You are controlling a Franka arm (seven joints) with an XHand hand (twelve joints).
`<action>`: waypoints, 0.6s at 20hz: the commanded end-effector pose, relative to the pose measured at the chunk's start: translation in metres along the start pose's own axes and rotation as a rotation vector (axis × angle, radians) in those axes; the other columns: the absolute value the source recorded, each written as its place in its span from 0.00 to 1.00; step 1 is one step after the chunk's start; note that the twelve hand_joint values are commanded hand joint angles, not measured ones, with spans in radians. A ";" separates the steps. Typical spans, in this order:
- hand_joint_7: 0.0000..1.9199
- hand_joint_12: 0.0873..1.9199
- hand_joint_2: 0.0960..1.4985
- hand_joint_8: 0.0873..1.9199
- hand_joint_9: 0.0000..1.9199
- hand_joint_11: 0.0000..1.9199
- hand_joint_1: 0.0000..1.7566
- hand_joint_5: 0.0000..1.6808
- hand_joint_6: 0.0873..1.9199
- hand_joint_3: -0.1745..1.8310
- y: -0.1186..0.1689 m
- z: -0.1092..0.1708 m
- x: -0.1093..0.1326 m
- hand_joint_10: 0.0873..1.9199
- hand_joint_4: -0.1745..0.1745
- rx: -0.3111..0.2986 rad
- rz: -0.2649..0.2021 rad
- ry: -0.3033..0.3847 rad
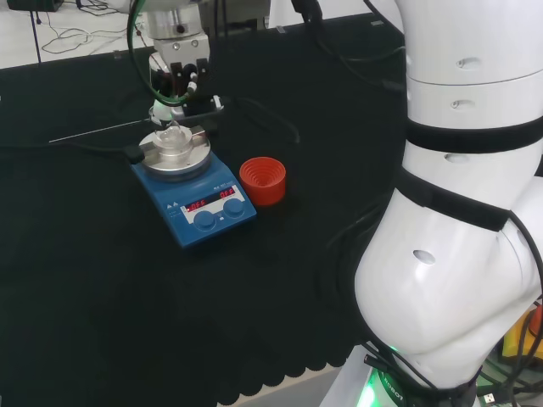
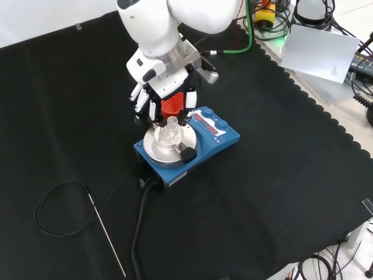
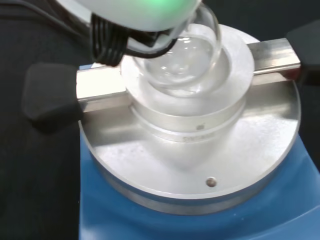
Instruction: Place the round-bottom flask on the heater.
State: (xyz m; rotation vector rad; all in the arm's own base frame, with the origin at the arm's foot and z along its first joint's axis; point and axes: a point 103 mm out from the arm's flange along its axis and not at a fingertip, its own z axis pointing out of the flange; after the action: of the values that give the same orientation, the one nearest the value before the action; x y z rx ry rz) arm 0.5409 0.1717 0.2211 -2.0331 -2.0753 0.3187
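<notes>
A clear round-bottom flask (image 3: 186, 56) has its bulb in the metal bowl block (image 3: 192, 112) on top of the blue heater (image 1: 197, 206). In the wrist view the bulb leans a little to one side. The hand (image 2: 164, 98) hangs right over the heater (image 2: 197, 144), its fingers curled down around the flask's neck (image 2: 172, 125). From the head view the hand (image 1: 179, 79) is just behind the flask (image 1: 174, 136). A blurred white part of the hand (image 3: 140, 12) covers the flask's neck in the wrist view.
A red ribbed ring stand (image 1: 262, 181) stands next to the heater, to its right in the head view, and partly behind the hand (image 2: 172, 107) in the front view. A thin metal probe (image 2: 108, 237) and a black cable (image 2: 58, 209) lie on the cloth.
</notes>
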 end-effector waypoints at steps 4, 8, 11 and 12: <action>0.20 0.67 0.50 0.36 0.33 0.22 0.63 0.67 0.42 0.33 0.001 0.007 -0.022 0.30 0.71 0.022 0.040 0.033; 0.18 0.68 0.58 0.37 0.32 0.22 0.62 0.65 0.43 0.24 0.002 0.008 -0.034 0.31 0.70 0.028 0.049 0.036; 0.17 0.68 0.58 0.36 0.30 0.21 0.61 0.59 0.43 0.23 0.002 0.008 -0.036 0.32 0.57 0.041 0.048 0.042; 0.16 0.68 0.52 0.36 0.30 0.21 0.60 0.55 0.42 0.28 0.002 0.008 -0.036 0.32 0.45 0.048 0.047 0.040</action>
State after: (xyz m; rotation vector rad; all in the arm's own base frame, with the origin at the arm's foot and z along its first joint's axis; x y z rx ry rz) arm 0.5418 0.1408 0.2135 -2.0581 -1.9959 0.3168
